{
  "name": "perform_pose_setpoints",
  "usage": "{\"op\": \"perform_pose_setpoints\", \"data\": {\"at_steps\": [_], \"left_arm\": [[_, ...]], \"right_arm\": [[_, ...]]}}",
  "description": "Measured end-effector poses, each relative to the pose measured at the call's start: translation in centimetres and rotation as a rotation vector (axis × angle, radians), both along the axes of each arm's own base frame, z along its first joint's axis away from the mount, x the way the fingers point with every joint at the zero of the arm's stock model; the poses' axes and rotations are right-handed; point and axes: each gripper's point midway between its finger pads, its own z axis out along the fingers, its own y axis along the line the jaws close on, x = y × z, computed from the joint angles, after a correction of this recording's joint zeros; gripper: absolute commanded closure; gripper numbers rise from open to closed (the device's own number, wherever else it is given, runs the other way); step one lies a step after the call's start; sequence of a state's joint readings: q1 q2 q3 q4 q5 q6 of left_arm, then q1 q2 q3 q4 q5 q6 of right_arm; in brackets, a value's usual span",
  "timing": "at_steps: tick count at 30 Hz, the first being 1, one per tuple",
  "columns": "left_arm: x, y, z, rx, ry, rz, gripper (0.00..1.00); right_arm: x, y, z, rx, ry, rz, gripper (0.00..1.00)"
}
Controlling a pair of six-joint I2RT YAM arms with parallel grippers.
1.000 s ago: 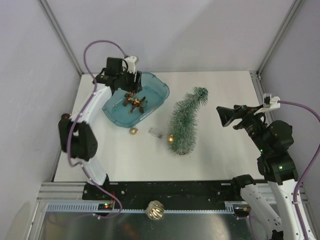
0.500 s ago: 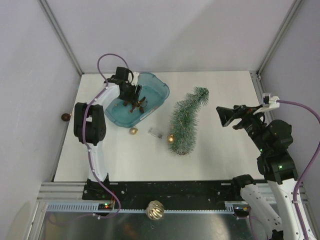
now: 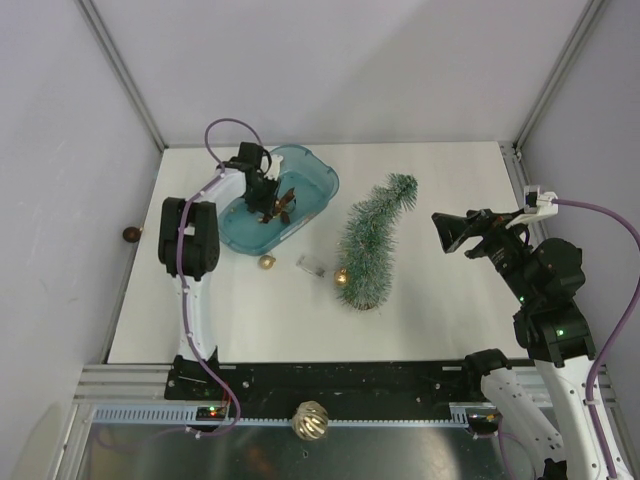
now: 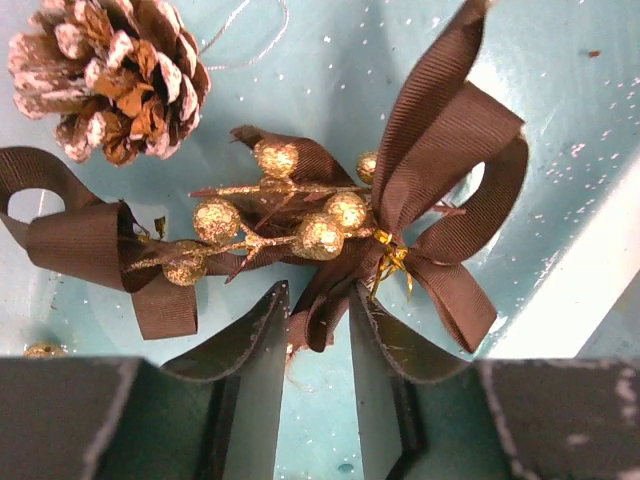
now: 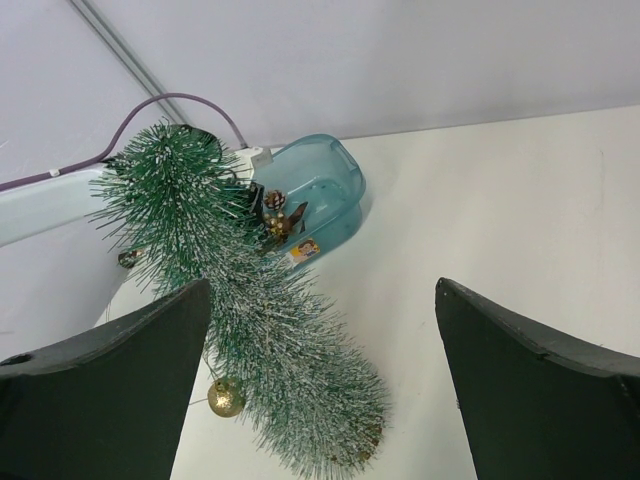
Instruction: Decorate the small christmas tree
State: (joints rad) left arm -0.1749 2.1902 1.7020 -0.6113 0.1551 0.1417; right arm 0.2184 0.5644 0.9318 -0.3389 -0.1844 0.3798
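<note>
The small christmas tree [image 3: 370, 245] stands upright on the white table, bent tip up; the right wrist view also shows the tree [image 5: 270, 330]. My left gripper [image 3: 268, 205] is down inside the teal tub [image 3: 318, 172]. In the left wrist view the left gripper [image 4: 318, 300] is part open around the tail of a brown ribbon bow with gold glitter berries [image 4: 330, 225]. A frosted pine cone [image 4: 110, 75] lies beside the bow. My right gripper [image 3: 448, 232] hovers wide open right of the tree, nothing between its fingers [image 5: 110, 390].
A gold bauble [image 3: 342, 279] rests against the tree's lower left side, another [image 3: 267, 262] by the tub's near edge. A small clear item [image 3: 312, 265] lies between them. A dark bauble [image 3: 130, 234] sits off the table's left edge, a striped gold ball [image 3: 310, 420] on the front rail.
The left arm has reached further into the tub and lowered onto the bow, and its jaws have narrowed around the ribbon. The right arm has not moved.
</note>
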Motion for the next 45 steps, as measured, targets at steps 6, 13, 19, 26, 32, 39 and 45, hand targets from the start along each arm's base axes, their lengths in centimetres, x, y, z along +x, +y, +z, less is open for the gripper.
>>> {"op": "perform_pose_setpoints", "data": {"at_steps": [6, 13, 19, 26, 32, 39, 45], "left_arm": [[0.1, -0.7, 0.3, -0.038, -0.001, -0.019, 0.52], [-1.0, -1.3, 0.1, -0.071, 0.021, -0.046, 0.43], [-1.0, -1.2, 0.2, -0.068, 0.017, -0.052, 0.73], [-1.0, -1.2, 0.2, -0.063, 0.013, -0.059, 1.00], [-1.3, -1.3, 2.7, -0.079, -0.023, -0.068, 1.00], [-2.7, -2.7, 19.5, -0.153, -0.380, -0.163, 1.00], [-8.5, -6.3, 33.0, -0.226, -0.699, -0.328, 1.00]], "right_arm": [[0.0, 0.0, 0.0, 0.001, -0.001, 0.000, 0.01], [-0.1, 0.0, 0.1, 0.001, -0.004, 0.000, 0.01], [-0.1, 0.0, 0.1, 0.002, -0.004, 0.000, 0.01], [-0.1, 0.0, 0.1, 0.003, -0.004, 0.000, 0.02], [-0.1, 0.0, 0.1, 0.004, -0.004, 0.000, 0.02], [-0.2, 0.0, 0.2, 0.005, -0.008, 0.000, 0.02], [-0.4, -0.1, 0.3, 0.006, -0.012, 0.000, 0.02]]}}
